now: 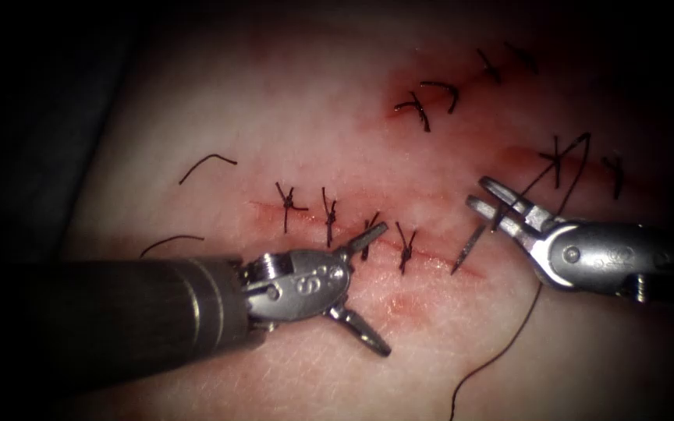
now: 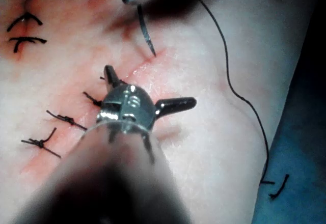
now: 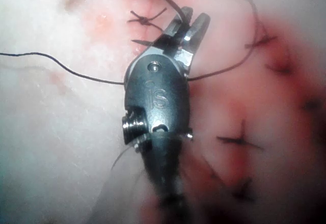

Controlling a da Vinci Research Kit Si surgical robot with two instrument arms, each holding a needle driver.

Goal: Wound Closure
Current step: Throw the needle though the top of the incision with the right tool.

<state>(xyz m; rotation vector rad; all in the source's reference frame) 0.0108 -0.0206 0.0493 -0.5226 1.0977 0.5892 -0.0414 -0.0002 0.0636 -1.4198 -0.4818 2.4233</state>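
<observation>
At the cut's right end, needle [image 1: 467, 245] held by right end effector [image 1: 487, 197].

Right end effector pinches the needle near its blunt end; the needle tip points down at the tissue [image 1: 313, 117], touching or just above the cut [image 1: 431, 253] beside the last of four knotted stitches [image 1: 406, 249]; whether it has entered the tissue cannot be told. Thread [image 1: 509, 347] trails from the needle, looping past the right end effector and away from the cut across the tissue. Left end effector [image 1: 376, 288] is spread wide and holds nothing, one jaw lying over the cut among the stitches, the other jaw away from the cut. Red fluid [image 1: 399, 304] stains the tissue beside the cut.
</observation>
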